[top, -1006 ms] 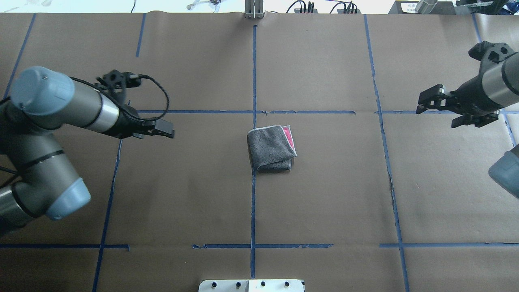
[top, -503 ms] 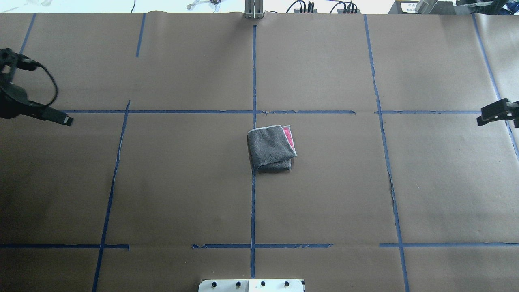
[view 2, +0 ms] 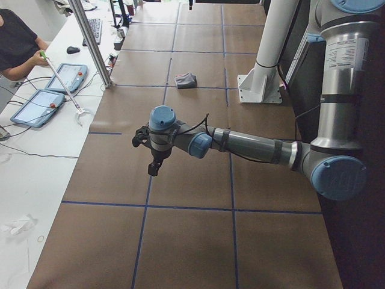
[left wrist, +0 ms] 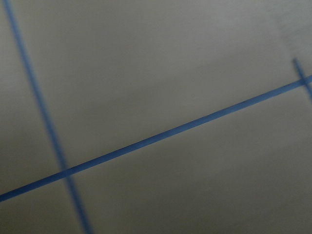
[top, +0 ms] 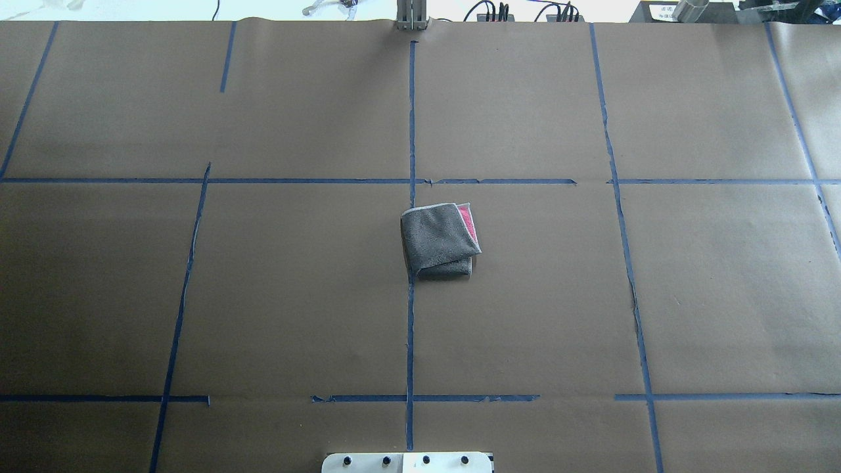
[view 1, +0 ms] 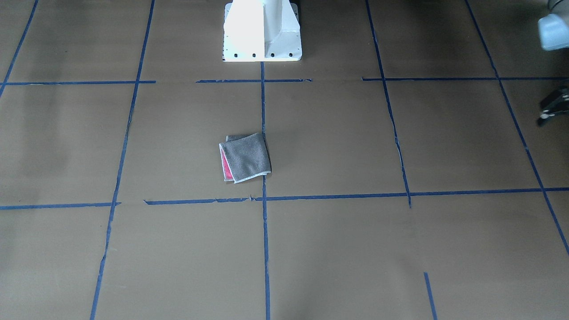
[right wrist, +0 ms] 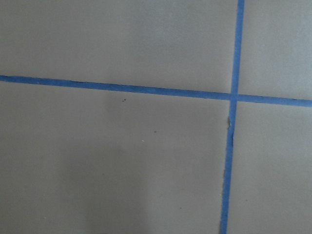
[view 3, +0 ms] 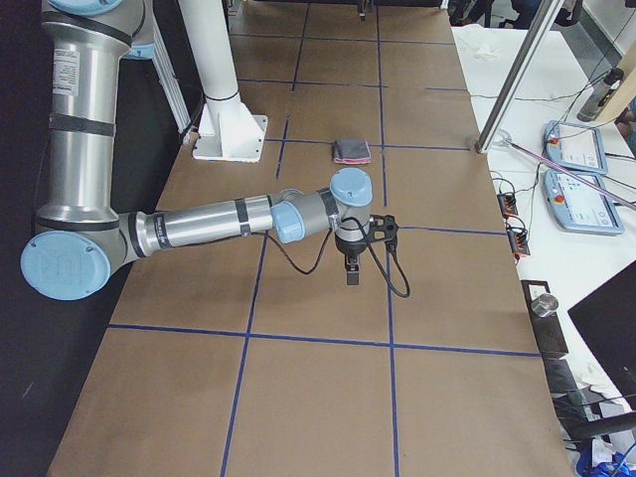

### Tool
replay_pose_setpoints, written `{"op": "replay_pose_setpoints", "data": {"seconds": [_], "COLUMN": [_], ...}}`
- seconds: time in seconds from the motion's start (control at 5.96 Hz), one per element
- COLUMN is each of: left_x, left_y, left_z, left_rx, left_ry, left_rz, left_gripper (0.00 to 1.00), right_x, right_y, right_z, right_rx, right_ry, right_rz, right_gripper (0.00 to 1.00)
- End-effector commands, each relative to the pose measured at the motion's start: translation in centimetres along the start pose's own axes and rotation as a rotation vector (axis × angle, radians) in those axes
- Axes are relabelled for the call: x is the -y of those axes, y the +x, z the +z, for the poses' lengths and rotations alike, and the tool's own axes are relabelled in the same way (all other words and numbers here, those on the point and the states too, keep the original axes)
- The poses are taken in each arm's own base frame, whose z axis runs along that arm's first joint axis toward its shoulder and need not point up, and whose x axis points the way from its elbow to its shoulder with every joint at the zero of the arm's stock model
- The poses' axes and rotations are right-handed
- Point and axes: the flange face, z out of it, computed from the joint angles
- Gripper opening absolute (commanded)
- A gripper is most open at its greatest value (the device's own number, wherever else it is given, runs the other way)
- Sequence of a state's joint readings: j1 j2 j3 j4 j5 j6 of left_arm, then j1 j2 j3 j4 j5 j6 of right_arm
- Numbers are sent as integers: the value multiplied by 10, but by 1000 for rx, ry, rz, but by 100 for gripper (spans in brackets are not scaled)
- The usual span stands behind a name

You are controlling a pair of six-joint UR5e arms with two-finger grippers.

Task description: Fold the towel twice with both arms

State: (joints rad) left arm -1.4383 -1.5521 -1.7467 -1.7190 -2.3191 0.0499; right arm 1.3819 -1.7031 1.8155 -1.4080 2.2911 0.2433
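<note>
The towel [top: 439,242] lies folded small at the table's middle, dark grey face up, with a pink strip showing along its right edge. It also shows in the front-facing view [view 1: 244,158] and in both side views [view 2: 185,80] [view 3: 351,150]. No gripper touches it. My left gripper [view 2: 154,165] hangs over the table far to the towel's left; only a black bit of it shows at the front-facing view's right edge [view 1: 553,106]. My right gripper [view 3: 352,270] hangs far to the towel's right. I cannot tell whether either is open or shut. Both wrist views show only paper and tape.
Brown paper with a blue tape grid [top: 411,131] covers the table. The white pedestal base [view 1: 262,31] stands at the robot's side. A metal post [view 2: 90,42], tablets [view 2: 66,77] and an operator [view 2: 18,45] are along the far edge.
Both arms have drawn outward, left arm to the left and right arm to the right, and have left the overhead view. The towel has not moved.
</note>
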Motion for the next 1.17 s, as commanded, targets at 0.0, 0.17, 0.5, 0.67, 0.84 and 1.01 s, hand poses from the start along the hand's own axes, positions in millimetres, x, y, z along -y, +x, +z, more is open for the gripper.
{"op": "replay_pose_setpoints", "data": {"seconds": [0.0, 0.17, 0.5, 0.67, 0.84, 1.01], "left_x": [-29, -38, -45, -50, -50, -48], "left_y": [-37, -44, -52, -54, -49, -42], "left_z": [-12, -21, -10, -6, -13, -22], "left_rx": [1, -10, -25, -37, -43, -35], "left_ry": [-105, -119, -163, -174, -175, -185], "left_rz": [-118, -164, -174, -188, -197, -204], "left_gripper": [100, 100, 100, 100, 100, 100], "right_x": [-13, -16, -14, -15, -18, -22], "right_y": [30, 32, 51, 54, 57, 59], "right_z": [1, -1, -3, -4, -1, -1], "right_rx": [4, 3, 12, 11, 12, 33], "right_ry": [-21, -39, -62, -72, -100, -130], "right_rz": [-5, 17, 6, 3, -40, -53], "right_gripper": [100, 100, 100, 100, 100, 100]}}
